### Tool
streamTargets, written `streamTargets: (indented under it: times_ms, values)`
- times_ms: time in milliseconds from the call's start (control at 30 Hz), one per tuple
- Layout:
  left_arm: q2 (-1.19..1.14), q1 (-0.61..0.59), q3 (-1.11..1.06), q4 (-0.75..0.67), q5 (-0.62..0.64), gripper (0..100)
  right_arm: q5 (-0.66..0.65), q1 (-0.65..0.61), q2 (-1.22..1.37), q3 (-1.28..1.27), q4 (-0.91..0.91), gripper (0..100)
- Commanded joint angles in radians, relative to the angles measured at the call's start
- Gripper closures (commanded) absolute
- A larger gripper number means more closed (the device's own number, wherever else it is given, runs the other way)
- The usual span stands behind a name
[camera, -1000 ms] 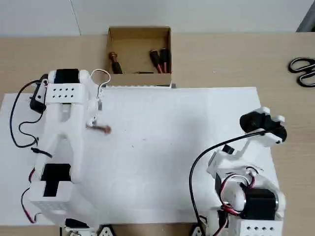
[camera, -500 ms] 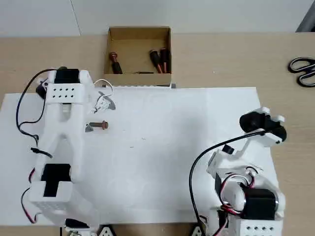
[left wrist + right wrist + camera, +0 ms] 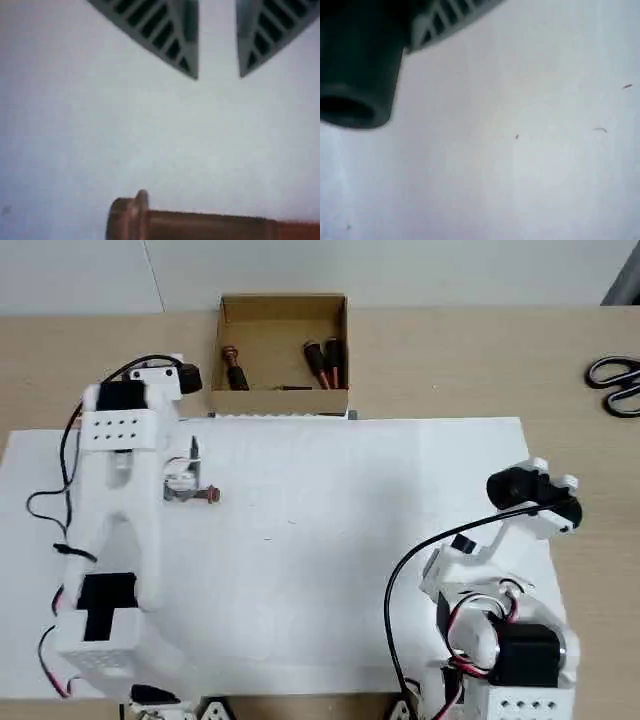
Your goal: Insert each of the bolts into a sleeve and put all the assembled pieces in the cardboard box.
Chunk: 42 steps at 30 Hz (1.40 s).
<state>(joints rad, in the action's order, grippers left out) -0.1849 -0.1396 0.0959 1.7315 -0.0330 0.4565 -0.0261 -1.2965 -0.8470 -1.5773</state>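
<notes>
Lying on the left half of the white sheet (image 3: pixel 350 540), the bolt (image 3: pixel 207 494) sits just beside the left claw (image 3: pixel 217 75), whose fingers are spread with nothing between them. The right claw (image 3: pixel 415 37) pinches a black sleeve (image 3: pixel 357 75) near the sheet's right edge. Three finished pieces (image 3: pixel 325 362) lie in the cardboard box (image 3: pixel 283 298).

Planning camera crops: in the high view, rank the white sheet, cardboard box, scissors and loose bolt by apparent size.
1. white sheet, largest
2. cardboard box
3. scissors, cut off at the frame edge, so only the visible part is judged
4. bolt, smallest
</notes>
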Motion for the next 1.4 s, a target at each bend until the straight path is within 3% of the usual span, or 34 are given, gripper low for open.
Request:
streamTargets:
  times_ms: [0,333,500,667,933,1367]
  values:
    - [0.055,-0.023,0.01,-0.008,-0.327,96,-0.006,0.005,-0.013,0.005,0.027,99.5]
    - [0.06,0.0,0.012,-0.02,-0.954,96,-0.006,0.005,-0.013,0.005,0.027,99.5]
    - [0.051,-0.002,0.01,-0.101,-1.148,93,-0.006,0.002,-0.013,0.005,0.027,99.5]
    - [0.051,0.0,0.01,-0.149,-1.247,85,-0.012,0.001,-0.015,0.005,0.027,99.5]
    - [0.049,0.034,0.007,-0.147,-1.367,84,-0.044,0.001,-0.013,0.005,0.041,99.5]
    - [-0.094,0.071,0.012,-0.233,-1.405,84,-0.043,0.001,-0.007,0.005,0.041,99.5]
